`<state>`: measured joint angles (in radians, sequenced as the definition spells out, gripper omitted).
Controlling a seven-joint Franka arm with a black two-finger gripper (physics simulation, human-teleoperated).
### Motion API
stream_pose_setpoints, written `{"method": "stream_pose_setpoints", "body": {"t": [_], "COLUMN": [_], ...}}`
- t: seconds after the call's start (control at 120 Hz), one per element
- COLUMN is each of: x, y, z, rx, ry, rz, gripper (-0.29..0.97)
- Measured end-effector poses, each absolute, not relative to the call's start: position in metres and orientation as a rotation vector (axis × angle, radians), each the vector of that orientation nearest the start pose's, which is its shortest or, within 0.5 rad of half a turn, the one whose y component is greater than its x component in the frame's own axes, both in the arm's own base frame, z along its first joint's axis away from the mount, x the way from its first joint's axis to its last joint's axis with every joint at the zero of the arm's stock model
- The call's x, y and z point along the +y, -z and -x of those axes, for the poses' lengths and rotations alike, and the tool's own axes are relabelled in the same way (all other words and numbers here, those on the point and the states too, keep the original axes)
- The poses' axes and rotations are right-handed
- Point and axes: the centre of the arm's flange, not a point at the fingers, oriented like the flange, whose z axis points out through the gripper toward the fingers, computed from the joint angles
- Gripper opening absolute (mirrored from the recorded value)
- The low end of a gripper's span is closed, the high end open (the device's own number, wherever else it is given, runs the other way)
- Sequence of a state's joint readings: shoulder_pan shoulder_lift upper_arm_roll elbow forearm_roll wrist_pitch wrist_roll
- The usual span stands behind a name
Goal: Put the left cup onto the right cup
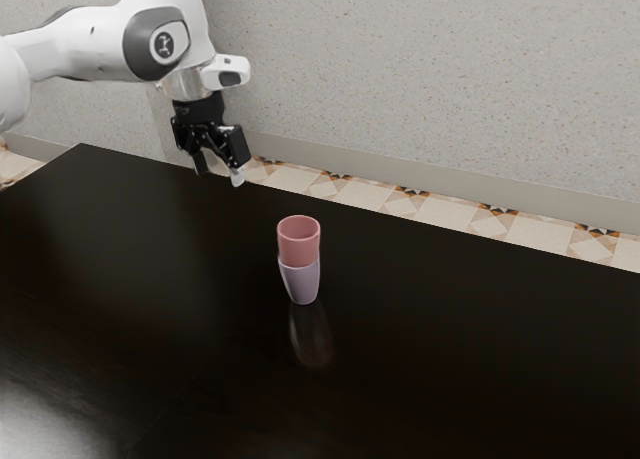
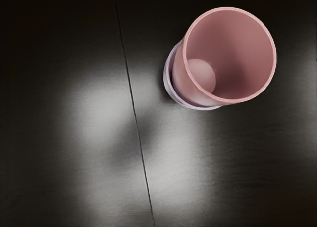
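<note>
**Cups stacked, pincer clear of them**

Exterior view: the pink cup (image 1: pixel 298 239) sits upright inside the lavender cup (image 1: pixel 300 281), its rim and upper wall standing above the lavender rim. The pair stands around the middle of the dark surface (image 1: pixel 480 359), well away from every edge. The pincer (image 1: pixel 218 169) hangs above the surface near its far edge, well apart from the stack, toward the exterior view's left. Its fingers stand apart with nothing between them, so it is empty and spread. Behind it run a speckled wall (image 1: pixel 450 69) and a strip of tiled floor (image 1: pixel 440 204).

Wrist view: the camera looks down into the pink cup (image 2: pixel 233 54), whose base is visible inside. A sliver of the lavender cup (image 2: pixel 170 73) shows around its lower side, so the two are nested rather than side by side. A thin seam (image 2: pixel 133 123) crosses the surface (image 2: pixel 59 138) beside them.

Judged from this, the placing step looks done and the stack appears stable. What remains, if anything, is to keep the arm clear of the cups.
</note>
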<state>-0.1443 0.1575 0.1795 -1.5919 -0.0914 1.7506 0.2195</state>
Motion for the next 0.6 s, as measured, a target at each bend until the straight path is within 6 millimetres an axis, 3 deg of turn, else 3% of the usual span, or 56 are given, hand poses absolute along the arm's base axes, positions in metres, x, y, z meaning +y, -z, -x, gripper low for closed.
{"method": "stream_pose_setpoints", "body": {"t": [0.6], "x": [0.007], "y": [-0.592], "z": [-0.595], "rx": [0.294], "ry": [0.101], "rz": [3.165], "gripper": [0.68]}}
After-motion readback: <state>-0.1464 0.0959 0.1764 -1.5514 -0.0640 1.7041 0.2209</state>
